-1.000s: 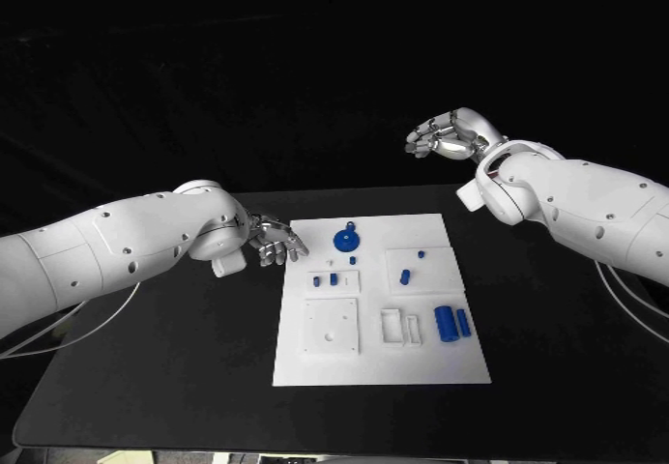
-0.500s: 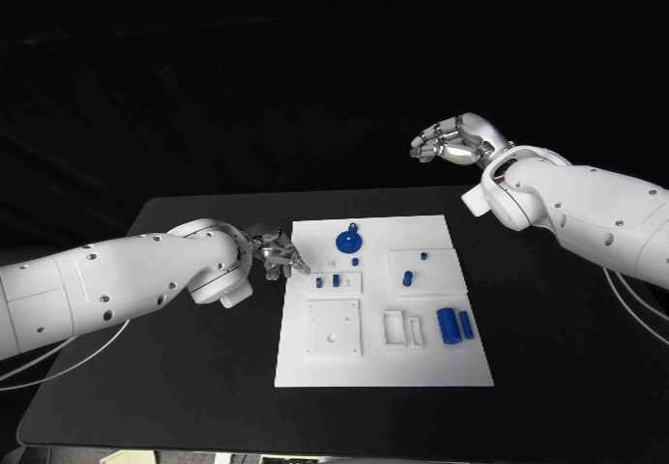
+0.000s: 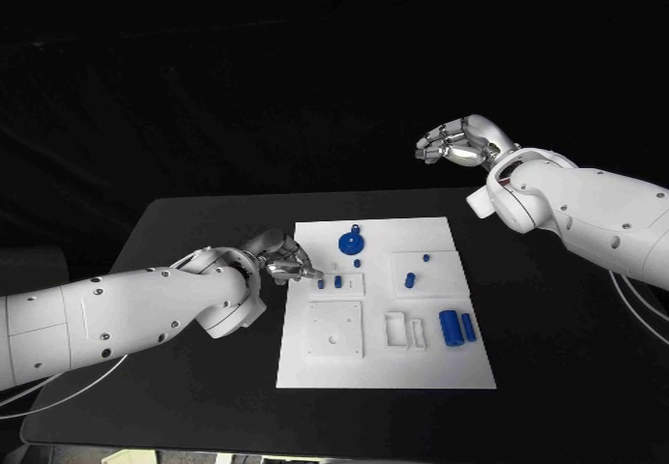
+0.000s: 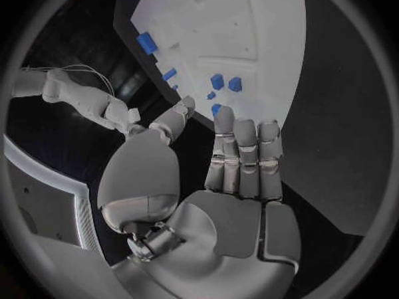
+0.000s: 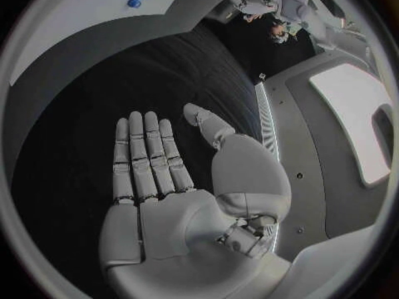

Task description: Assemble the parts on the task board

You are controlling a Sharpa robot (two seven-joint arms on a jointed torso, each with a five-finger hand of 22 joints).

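Task board (image 3: 432, 367): from the head camera you see it mid-table, blue parts (image 3: 449, 326) on it. Your left hand (image 3: 283, 260) hovers at the board's left edge, holding nothing; your right hand (image 3: 459, 141) hangs beyond its far right corner, fingers bent.

Left wrist camera: fingers (image 4: 245, 154) straight and side by side, empty, over the board's edge (image 4: 249, 20).

Right wrist camera: palm (image 5: 179, 199) flat, fingers extended, empty; the board (image 5: 75, 26) lies beyond the fingertips.

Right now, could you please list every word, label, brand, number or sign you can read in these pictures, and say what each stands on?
None: no readable text shows anywhere.
The task board is plain white; its blue parts carry no marks.
The left hand and right hand bear no legible label.
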